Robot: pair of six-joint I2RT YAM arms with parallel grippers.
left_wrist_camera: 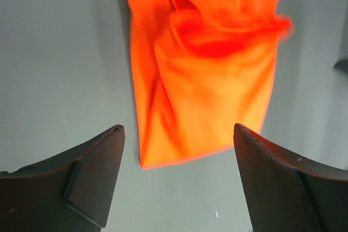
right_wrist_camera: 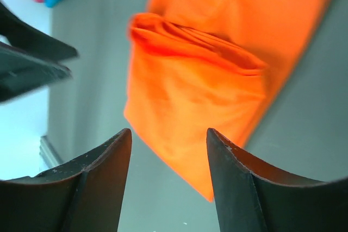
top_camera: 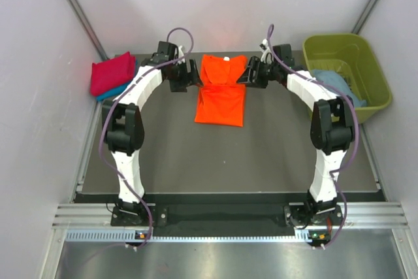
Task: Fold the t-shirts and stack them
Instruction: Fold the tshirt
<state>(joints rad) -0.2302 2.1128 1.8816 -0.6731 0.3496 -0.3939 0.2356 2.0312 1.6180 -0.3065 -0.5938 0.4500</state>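
The bright orange t-shirt lies on the dark table at the back middle, its bottom part folded up towards the collar. My left gripper stands at the shirt's left edge and is open and holds nothing. In the left wrist view the orange t-shirt lies beyond the spread jaws of the left gripper. My right gripper is at the shirt's right edge, also open. In the right wrist view the right gripper hangs over the folded orange t-shirt, apart from it.
A folded crimson-pink t-shirt rests on a light blue one at the back left. An olive-green tub at the back right holds light blue cloth. White walls close in on three sides.
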